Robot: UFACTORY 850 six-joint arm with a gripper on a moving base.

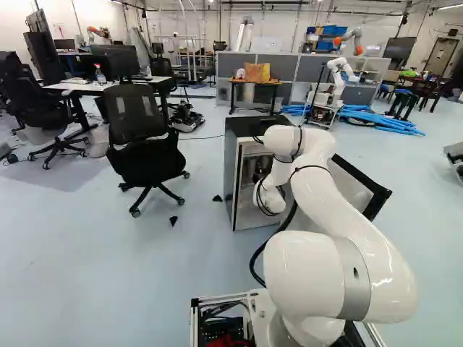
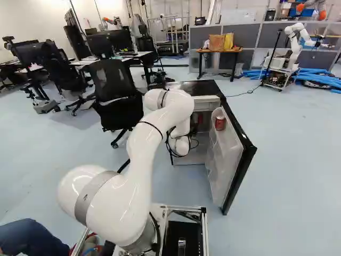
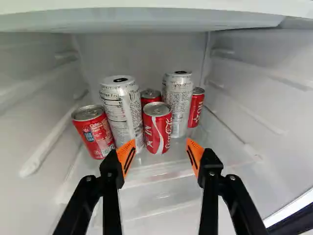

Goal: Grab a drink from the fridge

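Front red soda can [image 3: 157,129], upright, ahead of the black gripper [image 3: 160,151], fingers spread wide; tall silver can [image 3: 117,105] close beside it; fridge [image 1: 243,128] around. Best handling: advance straight and centred, pads flanking it before closing.

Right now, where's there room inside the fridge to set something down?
The shelf is bare between the front red can and the side wall nearest the open door. It's crowded around the two tall silver cans, with red cans close by.

In the fridge [image 1: 230,177] there are four red cans [image 3: 157,128] and two tall white cans [image 3: 119,110]; the door [image 2: 226,160] has one red can [image 2: 220,124].
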